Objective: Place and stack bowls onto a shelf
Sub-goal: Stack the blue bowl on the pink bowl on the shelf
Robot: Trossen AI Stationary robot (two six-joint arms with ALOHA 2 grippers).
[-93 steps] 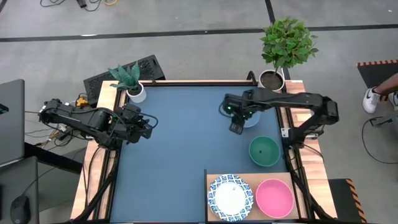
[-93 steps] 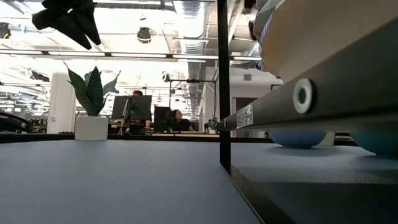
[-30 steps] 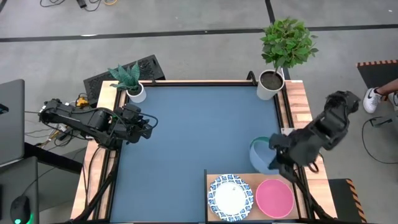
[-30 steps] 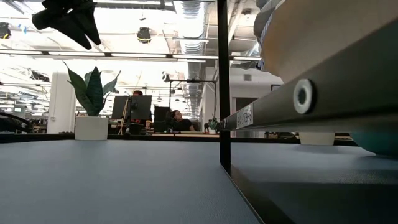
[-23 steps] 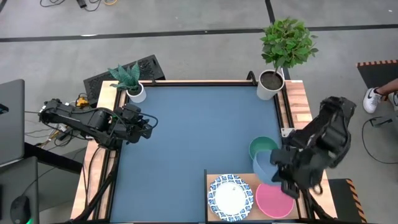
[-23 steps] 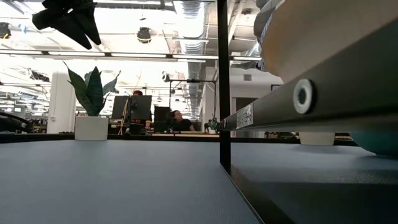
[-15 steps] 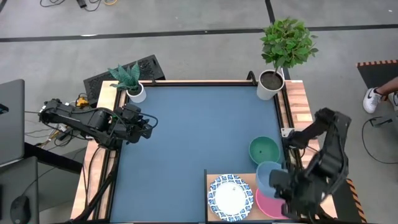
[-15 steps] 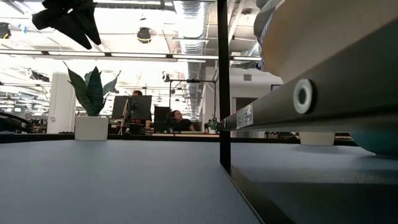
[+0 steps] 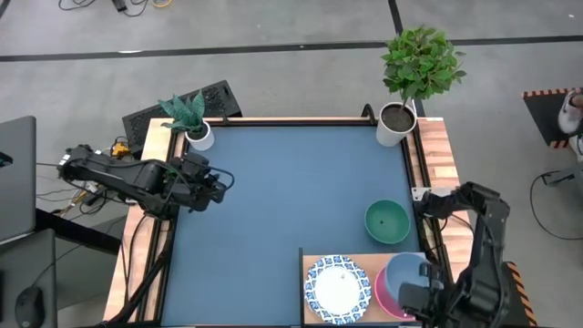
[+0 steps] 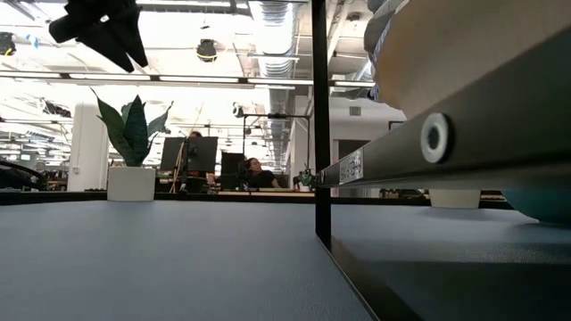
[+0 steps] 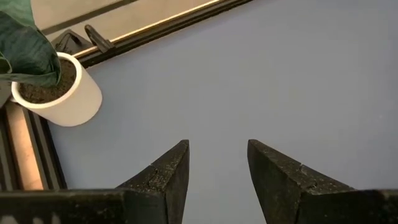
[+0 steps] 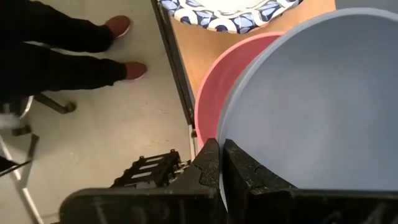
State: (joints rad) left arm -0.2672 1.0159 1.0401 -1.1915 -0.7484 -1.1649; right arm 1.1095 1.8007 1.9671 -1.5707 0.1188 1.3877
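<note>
My right gripper (image 9: 410, 293) is shut on a pale blue bowl (image 9: 407, 271) at the near right, over a pink bowl (image 9: 384, 299) that sits on the wooden shelf (image 9: 364, 260). Whether the blue bowl touches the pink one, I cannot tell. A white bowl with a blue patterned rim (image 9: 338, 289) rests on the shelf's left part. A green bowl (image 9: 387, 221) stands on the blue tabletop just beyond the shelf. My left gripper (image 9: 221, 187) waits open at the table's left edge, above the table with nothing between its fingers (image 11: 168, 177). My right gripper pinches the blue bowl's rim (image 12: 219, 134) on the bowl's near side, one finger (image 12: 208, 163) outside the wall and the other (image 12: 242, 168) inside. The fingers reach it from the table's near right. The bowl is held mouth up over the pink bowl (image 12: 214, 93).
A white pot with a spiky plant (image 9: 191, 123) stands at the far left corner, a pot with a bushy plant (image 9: 401, 114) at the far right corner. A person's legs with red shoes (image 12: 93, 46) are on the floor by the table's near right.
My right gripper has carried the blue bowl toward the table's near edge, from beside the green bowl to over the pink bowl on the shelf, after closing on its rim.
</note>
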